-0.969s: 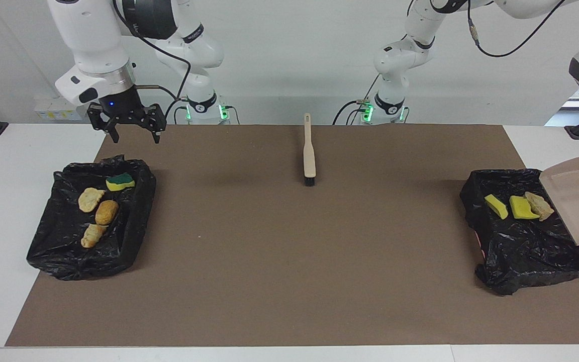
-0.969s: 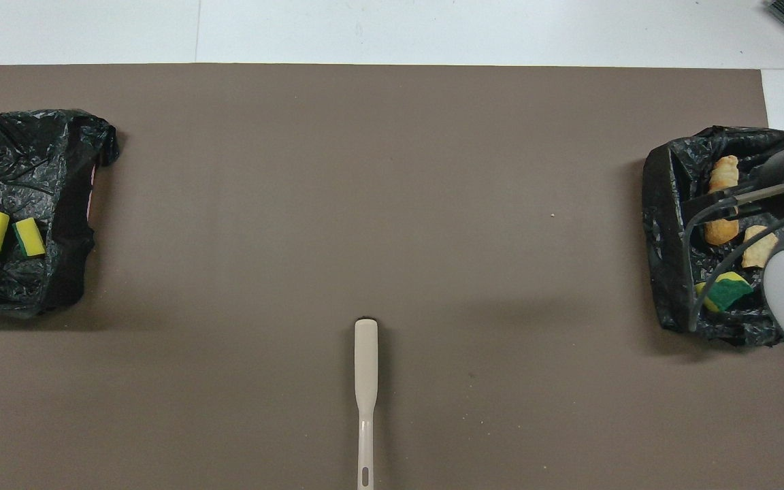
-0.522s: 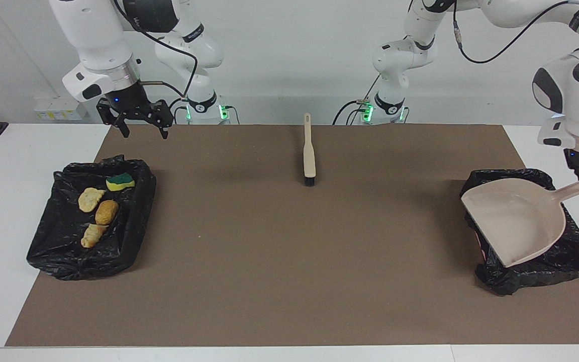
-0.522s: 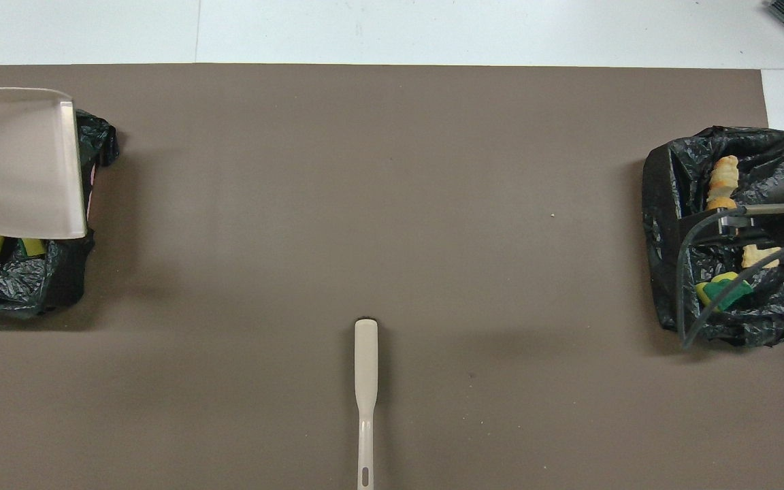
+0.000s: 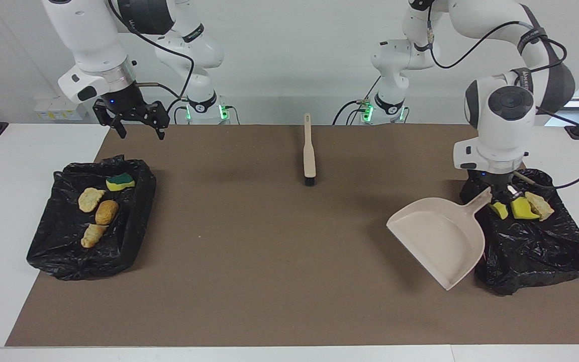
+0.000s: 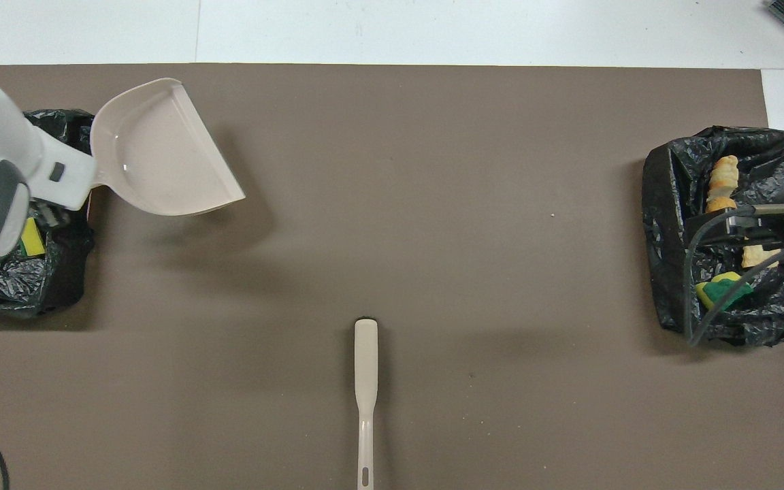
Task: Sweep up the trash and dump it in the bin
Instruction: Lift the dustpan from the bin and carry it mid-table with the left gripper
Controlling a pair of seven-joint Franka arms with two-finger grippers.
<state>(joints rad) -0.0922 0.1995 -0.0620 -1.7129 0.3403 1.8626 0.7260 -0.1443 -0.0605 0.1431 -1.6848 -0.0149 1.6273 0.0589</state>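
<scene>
While the left gripper (image 5: 501,197) is clamping the dustpan (image 5: 440,241) handle, trash (image 5: 520,207) is lying in the bin (image 5: 536,251), seemingly just under its jaws; right gripper (image 5: 137,131), spread empty, is waiting over the other bin (image 5: 133,211).

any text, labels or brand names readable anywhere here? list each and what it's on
None can be read.
Left arm: a black band on it carries white lettering, too small to read.
Right arm: a like band, lettering also too small.
Dustpan, brush, both black bin liners and the trash pieces: no markings visible.
</scene>
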